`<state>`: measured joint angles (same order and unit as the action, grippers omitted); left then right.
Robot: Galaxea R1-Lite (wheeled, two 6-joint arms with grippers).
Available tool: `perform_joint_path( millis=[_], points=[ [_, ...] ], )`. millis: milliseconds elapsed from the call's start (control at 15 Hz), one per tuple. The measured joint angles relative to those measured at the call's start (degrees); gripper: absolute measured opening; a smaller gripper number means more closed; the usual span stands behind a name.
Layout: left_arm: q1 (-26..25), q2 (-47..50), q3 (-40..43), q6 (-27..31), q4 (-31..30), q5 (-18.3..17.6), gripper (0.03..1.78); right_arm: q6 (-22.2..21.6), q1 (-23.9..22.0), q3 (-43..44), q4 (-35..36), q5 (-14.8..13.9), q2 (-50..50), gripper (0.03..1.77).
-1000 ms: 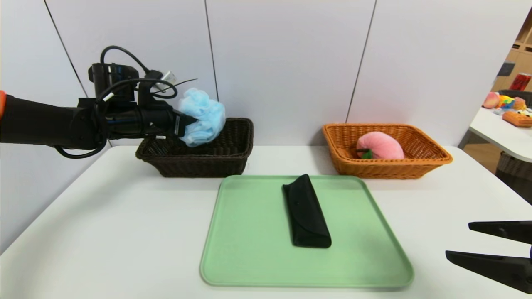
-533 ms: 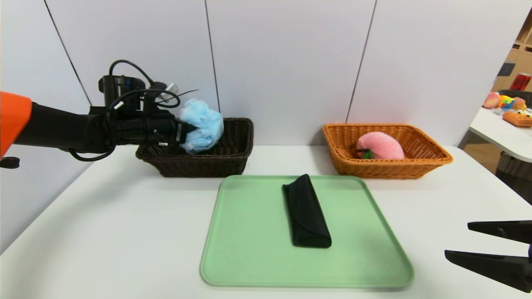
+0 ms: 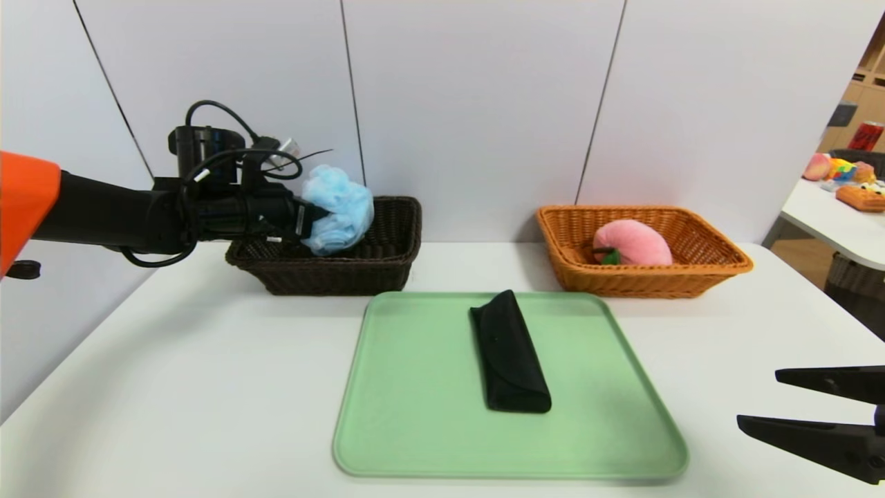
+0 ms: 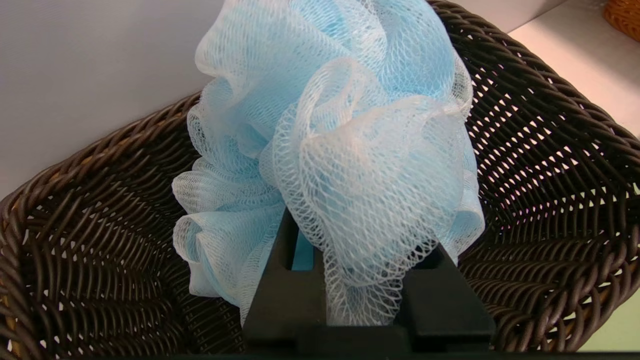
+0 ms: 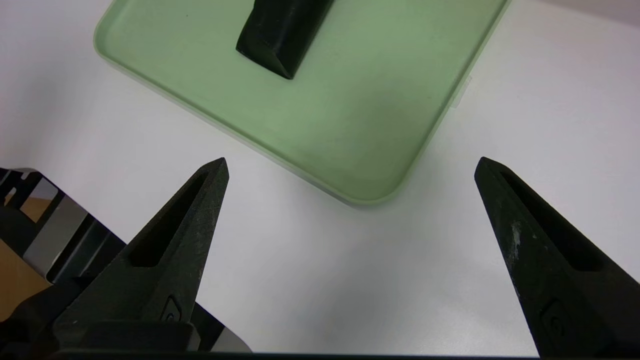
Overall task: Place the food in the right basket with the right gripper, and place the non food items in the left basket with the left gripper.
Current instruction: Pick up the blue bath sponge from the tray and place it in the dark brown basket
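From the head view, the left end effector (image 3: 304, 220) is mostly buried in the light blue bath pouf (image 3: 339, 209), so its fingertips are hidden; it pinches the pouf above the dark brown basket (image 3: 387, 263), which stands at the far left of the tabletop (image 3: 173, 387). Whether the pouf touches the basket floor cannot be told from here. The orange-tan basket (image 3: 705, 273) stands at the far right and holds the pink plush peach (image 3: 632, 243), its lower half hidden behind the front wall. The black case (image 3: 510, 353) lies on the green tray (image 3: 415, 415) in the middle of the tabletop, toward the near edge. The right end effector (image 3: 760, 398) is cut off at the near right corner, fingers spread.

From the left wrist view, the pouf (image 4: 330, 150) fills the middle, and mesh drapes over the two black fingers (image 4: 285, 295) pressed on it, hiding their tips. The brown basket's weave (image 4: 550, 175) surrounds it.

From the right wrist view, the fingers (image 5: 185, 235) stand wide apart over bare tabletop (image 5: 320, 280), near the tray's corner (image 5: 370, 165). Only one end of the case (image 5: 280, 35) shows.
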<state>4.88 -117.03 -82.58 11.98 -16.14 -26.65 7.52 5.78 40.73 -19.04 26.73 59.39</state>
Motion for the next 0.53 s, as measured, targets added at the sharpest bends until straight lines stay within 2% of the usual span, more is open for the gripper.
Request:
perform_joint_path(
  millis=[200,533],
  points=[
    [-0.06,-0.11,-0.69,-0.24,0.05,0.09,0.82,0.00,0.00,0.06,0.00,-0.02,0.00,1.70],
    [-0.04,0.27,-1.29,-0.28,0.05,0.16,1.24,-0.02,0.00,0.04,0.00,-0.06,0.02,1.70]
  ],
)
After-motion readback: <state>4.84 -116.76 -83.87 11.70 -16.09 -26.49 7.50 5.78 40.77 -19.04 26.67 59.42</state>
